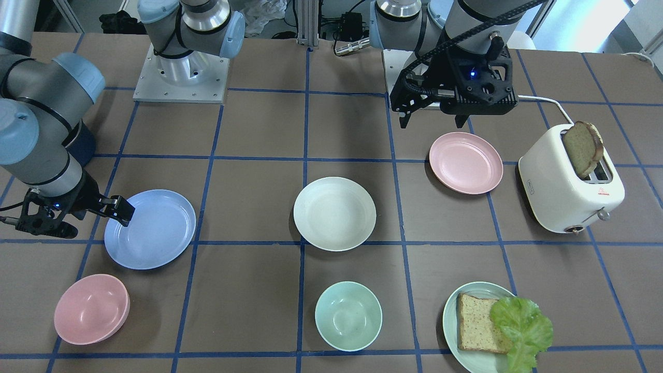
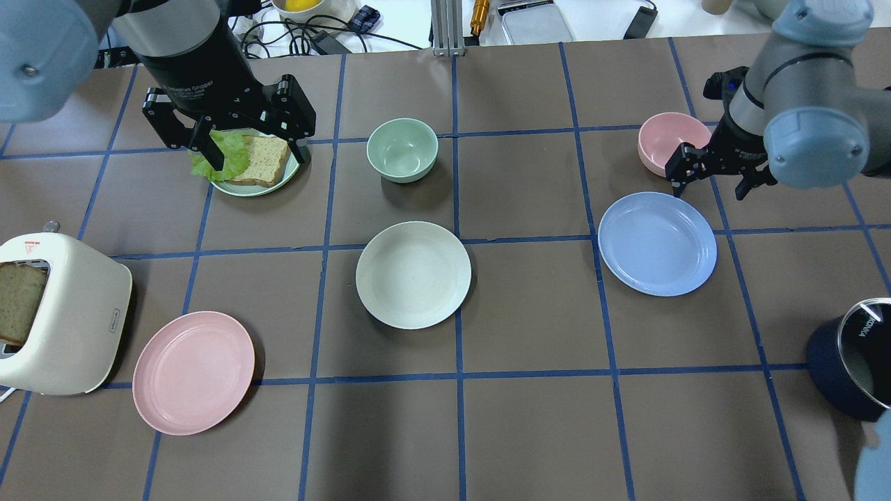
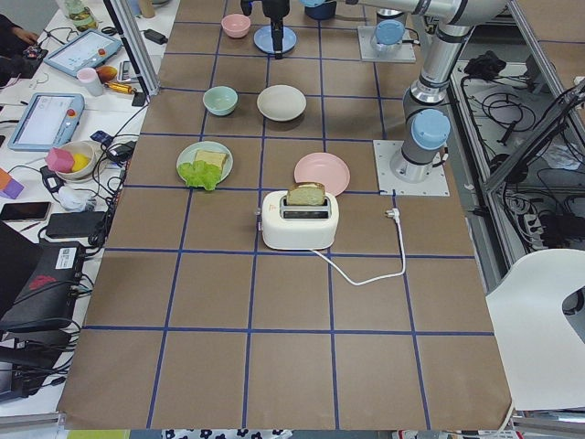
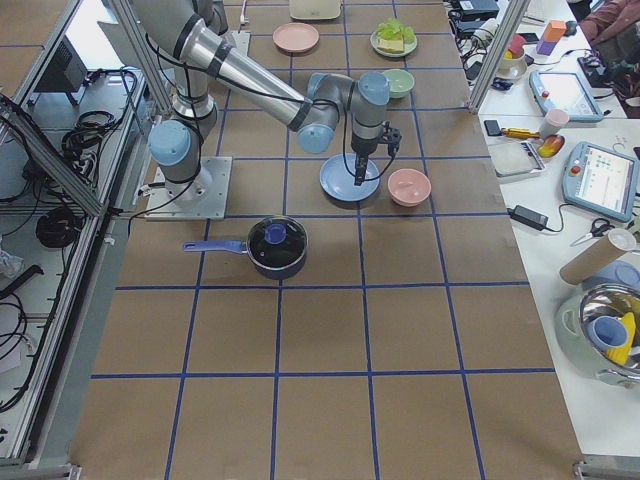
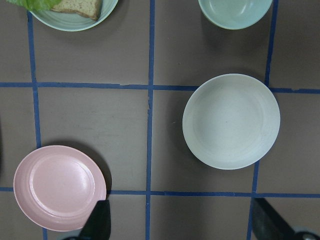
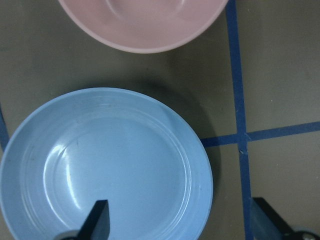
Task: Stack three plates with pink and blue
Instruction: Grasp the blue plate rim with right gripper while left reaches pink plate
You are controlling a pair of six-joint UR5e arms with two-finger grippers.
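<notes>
Surface: brown table [image 2: 529,431] marked into squares by blue tape.
Cream-white round matte plate [image 2: 413,275]: flat at the table's middle, nothing on it, well apart from both grippers.
Pale pink round matte plate [image 2: 193,372]: flat on the robot's left side, just beside the toaster, bare.
Light blue round matte plate [image 2: 657,243]: flat on the robot's right side, near the pink bowl, bare.
Stacking: none; all three plates lie apart from one another.
Right gripper [image 2: 711,184]: jaws spread wide, gripping nothing, low over the blue plate's edge farthest from the cream-white plate. In the wrist view one finger [image 6: 97,222] stands over the plate's inside and the other beyond the rim, so the rim lies between them. Contact cannot be told.
Left gripper [image 1: 432,123]: jaws spread wide, empty, raised above the table between the pink and cream-white plates. Its wrist view has the pink plate at lower left and the cream-white plate right of centre.
Small deep pink bowl [image 2: 672,142]: beside the right gripper.
Mint green bowl [image 2: 402,149]: beyond the cream-white plate.
Mint green plate [image 2: 243,191]: carries bread and lettuce.
White toaster [image 2: 66,313]: bread slice standing in its slot.
Dark saucepan [image 2: 849,362]: at the right edge.
</notes>
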